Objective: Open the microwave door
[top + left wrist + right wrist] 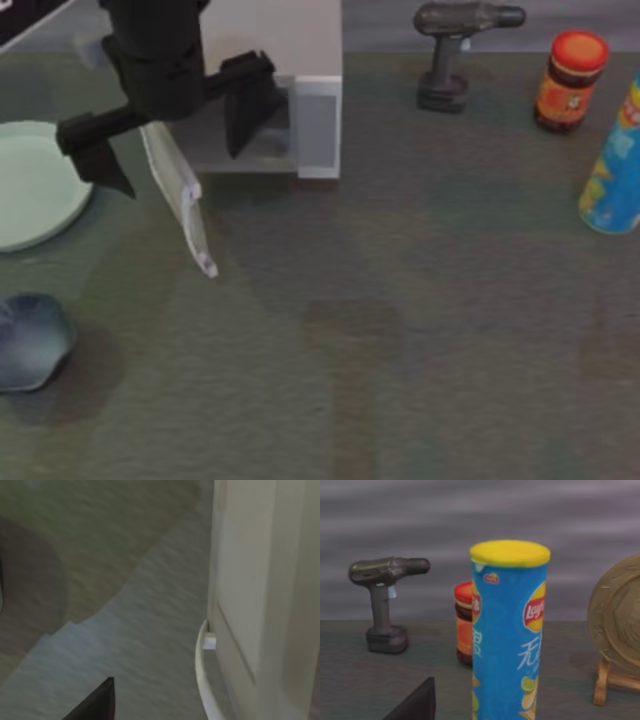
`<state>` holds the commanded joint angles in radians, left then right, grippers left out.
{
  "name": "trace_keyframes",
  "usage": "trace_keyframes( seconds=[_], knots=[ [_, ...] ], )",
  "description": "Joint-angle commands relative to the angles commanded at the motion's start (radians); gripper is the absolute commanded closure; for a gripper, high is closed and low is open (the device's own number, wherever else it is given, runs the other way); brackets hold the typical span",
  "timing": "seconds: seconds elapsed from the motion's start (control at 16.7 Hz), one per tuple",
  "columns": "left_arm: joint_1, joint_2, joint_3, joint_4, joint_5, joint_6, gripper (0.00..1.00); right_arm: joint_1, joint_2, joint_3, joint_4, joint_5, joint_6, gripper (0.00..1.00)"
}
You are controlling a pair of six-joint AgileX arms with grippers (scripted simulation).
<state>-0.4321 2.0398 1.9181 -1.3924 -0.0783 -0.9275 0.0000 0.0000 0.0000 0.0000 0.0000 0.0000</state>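
The left gripper (165, 150), fingers spread, straddles the swung-open microwave door (180, 200). At three o'clock of the microwave (300, 60): one drill (455, 50), one jar (570, 80), one chips can (615, 170).

A rendered tabletop test scene, not a lived-in room: a bare grey-green tabletop (420, 330) carries unrelated household goods. A toy-like microwave (300, 60) sits at upper centre of the top view, a cordless drill (455, 50), sauce jar (570, 80) and crisp can (615, 170) toward the upper right, a pale plate (30, 185) at left
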Motion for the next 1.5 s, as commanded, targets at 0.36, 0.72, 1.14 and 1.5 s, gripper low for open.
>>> trace_keyframes(
  seconds=[0.36, 0.72, 1.14, 1.5],
  knots=[
    [0.003, -0.015, -0.108, 0.096, 0.0, 0.004, 0.0, 0.0, 0.0, 0.0, 0.0, 0.0, 0.0, 0.0],
    [0.003, -0.015, -0.108, 0.096, 0.0, 0.004, 0.3, 0.0, 0.0, 0.0, 0.0, 0.0, 0.0, 0.0],
    [0.003, -0.015, -0.108, 0.096, 0.0, 0.004, 0.83, 0.0, 0.0, 0.0, 0.0, 0.0, 0.0, 0.0],
    [0.003, -0.015, -0.108, 0.096, 0.0, 0.004, 1.0, 0.0, 0.0, 0.0, 0.0, 0.0, 0.0, 0.0]
  ],
)
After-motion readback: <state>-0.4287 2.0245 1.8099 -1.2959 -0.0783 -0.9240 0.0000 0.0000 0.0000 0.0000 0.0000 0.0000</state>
